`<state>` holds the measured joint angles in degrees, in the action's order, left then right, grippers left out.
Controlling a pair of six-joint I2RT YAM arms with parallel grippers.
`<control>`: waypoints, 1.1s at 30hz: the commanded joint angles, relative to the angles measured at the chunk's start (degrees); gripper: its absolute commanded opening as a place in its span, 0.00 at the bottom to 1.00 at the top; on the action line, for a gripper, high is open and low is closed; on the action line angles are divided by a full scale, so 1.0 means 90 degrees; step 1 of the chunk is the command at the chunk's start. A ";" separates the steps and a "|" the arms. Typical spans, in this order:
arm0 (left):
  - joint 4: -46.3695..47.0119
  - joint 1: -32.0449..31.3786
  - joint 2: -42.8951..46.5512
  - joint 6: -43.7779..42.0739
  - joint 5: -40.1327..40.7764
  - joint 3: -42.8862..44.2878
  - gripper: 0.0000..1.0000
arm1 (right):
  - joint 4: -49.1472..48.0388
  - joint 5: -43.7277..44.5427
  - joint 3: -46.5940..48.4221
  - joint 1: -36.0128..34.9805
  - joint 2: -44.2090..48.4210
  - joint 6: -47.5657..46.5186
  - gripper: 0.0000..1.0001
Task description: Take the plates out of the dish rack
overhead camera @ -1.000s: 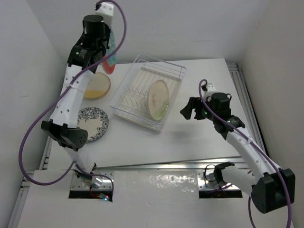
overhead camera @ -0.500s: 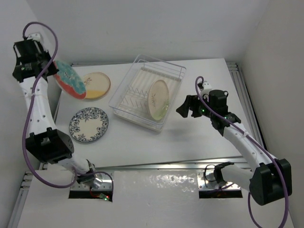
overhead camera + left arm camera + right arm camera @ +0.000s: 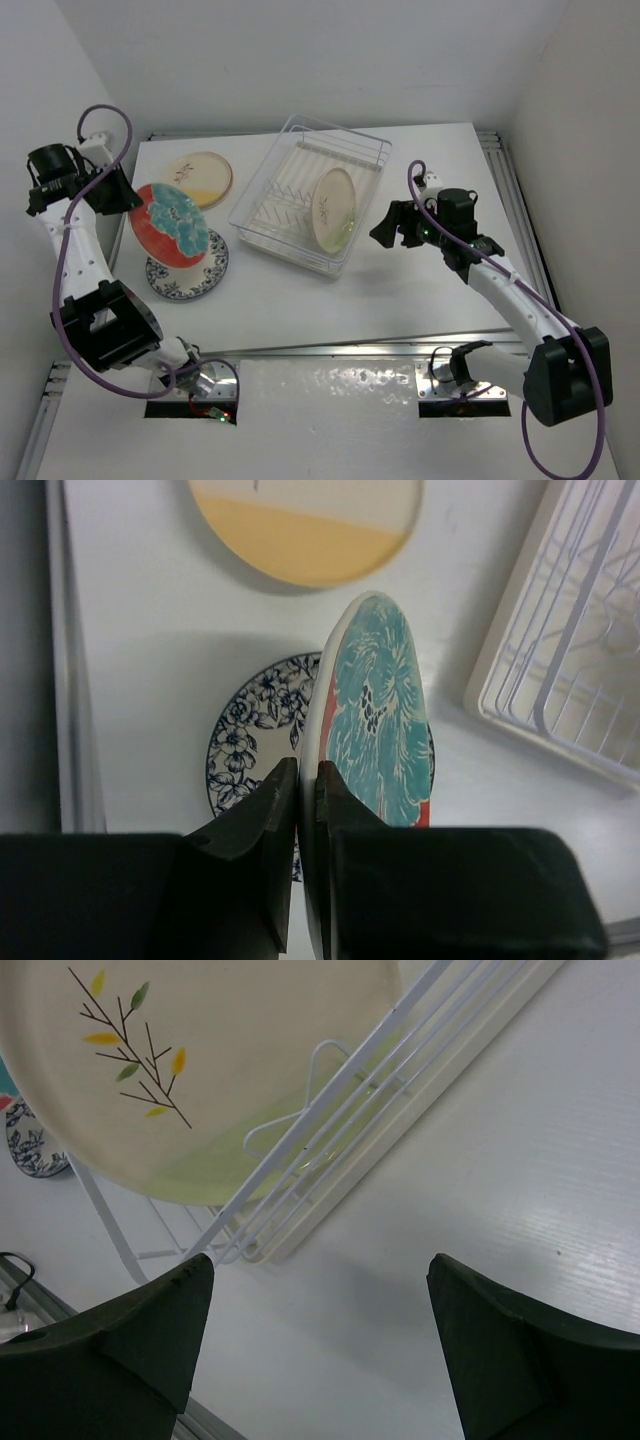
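Left gripper (image 3: 303, 777) clamped on rim of red-and-teal plate (image 3: 170, 222), tilted over blue-and-white plate (image 3: 196, 276), right gripper (image 3: 318, 1265) open, empty, beside dish rack (image 3: 340, 132) holding cream plate (image 3: 333, 208)

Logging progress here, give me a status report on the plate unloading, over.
Left gripper shut on red-and-teal plate, over blue-and-white plate. Right gripper open beside dish rack. One cream plate standing in it. Nothing blocking.
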<state>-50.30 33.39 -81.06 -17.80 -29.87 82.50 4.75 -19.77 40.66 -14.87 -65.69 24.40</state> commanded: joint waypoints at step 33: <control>0.1995 0.0206 -0.1364 -0.1967 0.0017 -0.2487 0.42 | 0.0800 0.0233 0.0902 -0.0046 0.0062 0.0277 0.85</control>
<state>-35.53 35.20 -93.30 -33.10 -28.82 59.88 11.90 -19.09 45.58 -14.87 -66.50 25.58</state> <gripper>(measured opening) 0.418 0.853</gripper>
